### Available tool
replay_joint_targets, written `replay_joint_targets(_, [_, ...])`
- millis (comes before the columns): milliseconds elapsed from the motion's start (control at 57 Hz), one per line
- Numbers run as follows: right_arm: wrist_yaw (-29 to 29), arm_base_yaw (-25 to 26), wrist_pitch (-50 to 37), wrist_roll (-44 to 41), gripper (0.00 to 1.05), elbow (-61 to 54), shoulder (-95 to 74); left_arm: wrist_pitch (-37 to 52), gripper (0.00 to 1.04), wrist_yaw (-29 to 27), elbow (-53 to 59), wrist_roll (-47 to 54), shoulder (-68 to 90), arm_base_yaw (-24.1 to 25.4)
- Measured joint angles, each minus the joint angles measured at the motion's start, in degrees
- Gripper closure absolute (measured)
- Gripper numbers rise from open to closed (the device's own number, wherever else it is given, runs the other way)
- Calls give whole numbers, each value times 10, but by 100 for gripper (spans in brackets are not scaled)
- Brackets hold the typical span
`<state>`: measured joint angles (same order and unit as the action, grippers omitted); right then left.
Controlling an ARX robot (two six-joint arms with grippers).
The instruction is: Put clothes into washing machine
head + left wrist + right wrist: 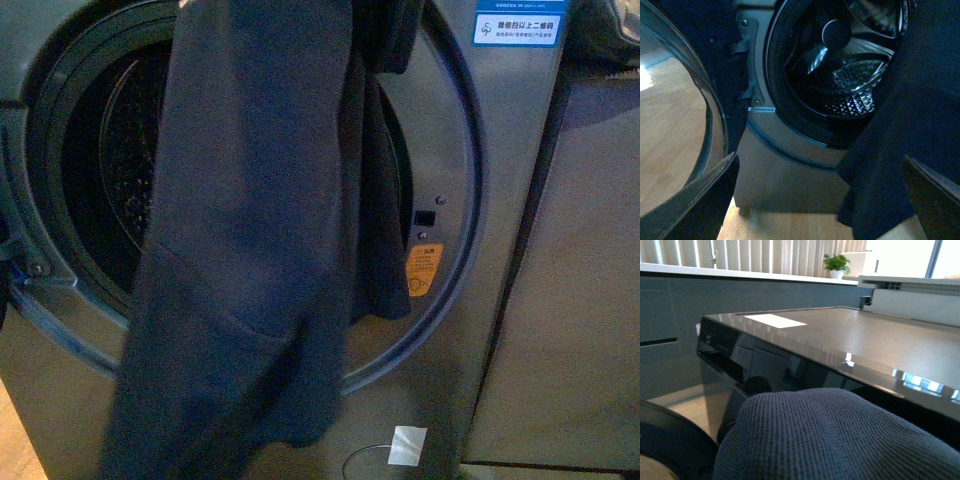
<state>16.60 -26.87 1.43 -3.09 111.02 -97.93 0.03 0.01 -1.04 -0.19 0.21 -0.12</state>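
No desk is in view, so places are given by the machine's own edges. The door point(675, 125) stands open at the left edge of the washing machine point(500, 150); the perforated drum point(850, 85) is exposed, with no fabric visible inside it. The left gripper point(820, 156) sits low before the front panel, its 2 fingers point(695, 200) spread wide and grasping nothing. The clothes point(250, 250), 1 navy knit garment, hang from above the frame across the middle and right of the porthole; the lower folds lie outside, below the rim. The right gripper is hidden under bunched knit; it holds the garment. Judgement: door opened; insertion and release not yet done.
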Motion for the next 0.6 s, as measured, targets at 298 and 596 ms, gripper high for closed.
replay_joint_targets(298, [3,-29,-33,0,99,14,20,0,7,0,0,0,0,0])
replay_joint_targets(596, [7,-32,-39,3,99,36,31,0,7,0,0,0,0,0])
